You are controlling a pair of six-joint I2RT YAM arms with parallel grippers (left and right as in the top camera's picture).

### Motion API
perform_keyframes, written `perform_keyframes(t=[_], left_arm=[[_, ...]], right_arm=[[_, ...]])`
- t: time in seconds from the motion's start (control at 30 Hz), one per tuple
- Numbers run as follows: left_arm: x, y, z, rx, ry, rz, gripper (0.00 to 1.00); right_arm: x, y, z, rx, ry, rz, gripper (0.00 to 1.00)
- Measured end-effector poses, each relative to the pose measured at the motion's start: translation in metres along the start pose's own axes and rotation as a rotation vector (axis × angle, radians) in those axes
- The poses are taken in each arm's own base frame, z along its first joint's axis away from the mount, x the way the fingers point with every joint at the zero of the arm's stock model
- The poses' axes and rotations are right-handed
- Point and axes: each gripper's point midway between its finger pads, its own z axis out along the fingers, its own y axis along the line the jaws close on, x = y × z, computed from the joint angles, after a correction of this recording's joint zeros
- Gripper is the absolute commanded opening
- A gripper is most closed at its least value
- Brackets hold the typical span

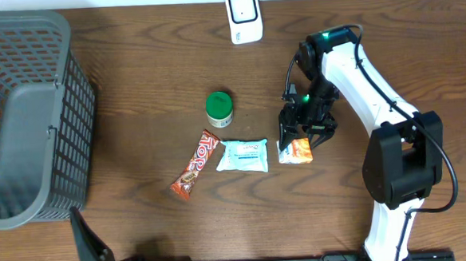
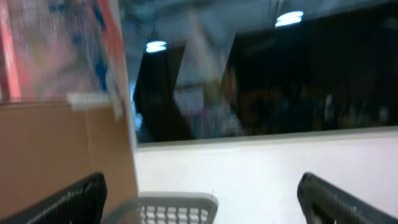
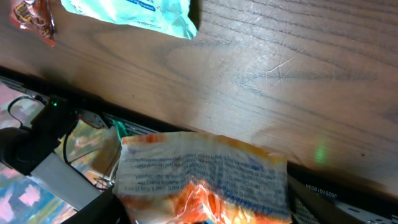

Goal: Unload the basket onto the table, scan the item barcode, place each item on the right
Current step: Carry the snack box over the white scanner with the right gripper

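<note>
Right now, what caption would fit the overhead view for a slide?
Right gripper holds an orange packet; scanner at far edge of the table.

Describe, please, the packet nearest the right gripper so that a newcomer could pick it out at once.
On the wooden table, follow the white arm down to the right gripper. The packet at its tip ends a row of three wrapped items; it alone is orange and white, beside a pale blue pouch and a red-brown candy bar.
</note>
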Motion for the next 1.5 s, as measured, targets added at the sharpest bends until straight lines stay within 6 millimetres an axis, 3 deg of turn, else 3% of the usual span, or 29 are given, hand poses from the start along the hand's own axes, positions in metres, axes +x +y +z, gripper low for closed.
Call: perform_keyframes(t=[0.1, 0.2, 0.4, 0.63, 0.73, 0.93, 1.1, 1.3, 1.4, 1.43, 1.5], left_arm=[[-0.029, -0.001, -0.002, 0.008, -0.119, -0.010, 0.98], [-0.044, -0.002, -0.004, 0.018, -0.181, -0.024, 0.98], [-0.045, -0.002, -0.004, 0.022, -0.184, -0.054, 0.98], [-0.045, -0.002, -0.004, 0.025, -0.185, -0.079, 0.98], [-0.045, -0.002, -0.004, 0.025, -0.182, -0.083, 0.98], [-0.045, -0.002, -0.004, 0.026, -0.185, -0.091, 0.98], [-0.049, -0.003, -0.012, 0.028, -0.207, -0.091, 0.98], [-0.052, -0.006, -0.047, 0.028, -0.248, -0.086, 0.98], [-0.051, -0.007, -0.051, 0.028, -0.247, -0.086, 0.98], [-0.049, -0.007, -0.050, 0.029, -0.239, -0.087, 0.98], [-0.048, -0.007, -0.050, 0.028, -0.236, -0.088, 0.98]], right_arm=[[0.000, 0.002, 0.000, -0.008, 0.001, -0.003, 0.60], [0.001, 0.005, 0.001, -0.023, 0.003, -0.008, 0.56], [0.001, 0.009, 0.002, -0.034, 0.005, -0.031, 0.42], [-0.004, 0.005, 0.002, -0.010, -0.016, -0.045, 0.45], [-0.018, 0.006, 0.001, -0.007, -0.069, -0.070, 0.45], [-0.066, 0.012, -0.009, -0.016, -0.267, -0.119, 0.45], [-0.105, 0.030, -0.040, -0.029, -0.463, -0.190, 0.44], [-0.160, 0.050, -0.103, 0.010, -0.795, -0.292, 0.44], [-0.181, 0.053, -0.128, 0.049, -0.933, -0.314, 0.46], [-0.195, 0.056, -0.150, 0.073, -1.041, -0.327, 0.47], [-0.205, 0.061, -0.171, 0.090, -1.143, -0.340, 0.49]])
